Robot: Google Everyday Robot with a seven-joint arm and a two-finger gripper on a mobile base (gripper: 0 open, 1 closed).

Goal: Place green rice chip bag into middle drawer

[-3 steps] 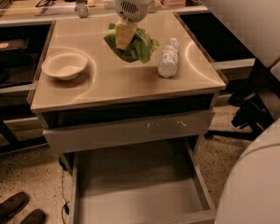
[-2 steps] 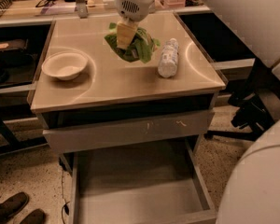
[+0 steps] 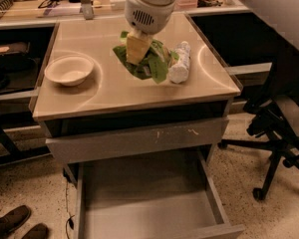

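The green rice chip bag (image 3: 150, 63) is held crumpled above the tan cabinet top (image 3: 114, 91), right of centre and touching the white patterned bottle (image 3: 180, 61). My gripper (image 3: 137, 48) hangs from the white wrist above, and its yellowish fingers are shut on the bag's upper left part, which hides part of the bag. The middle drawer (image 3: 144, 203) is pulled out wide open below the cabinet's front, with a bare grey floor and low side walls.
A white bowl (image 3: 70, 69) sits at the left of the cabinet top. A grey drawer front with pale scratches (image 3: 139, 139) juts out slightly above the open drawer. An office chair (image 3: 279, 128) stands to the right. Shoes (image 3: 15, 223) lie on the floor at the lower left.
The gripper and the bag have shifted toward the cabinet's front edge, and the bag looks more bunched up. The bowl and the bottle have not moved.
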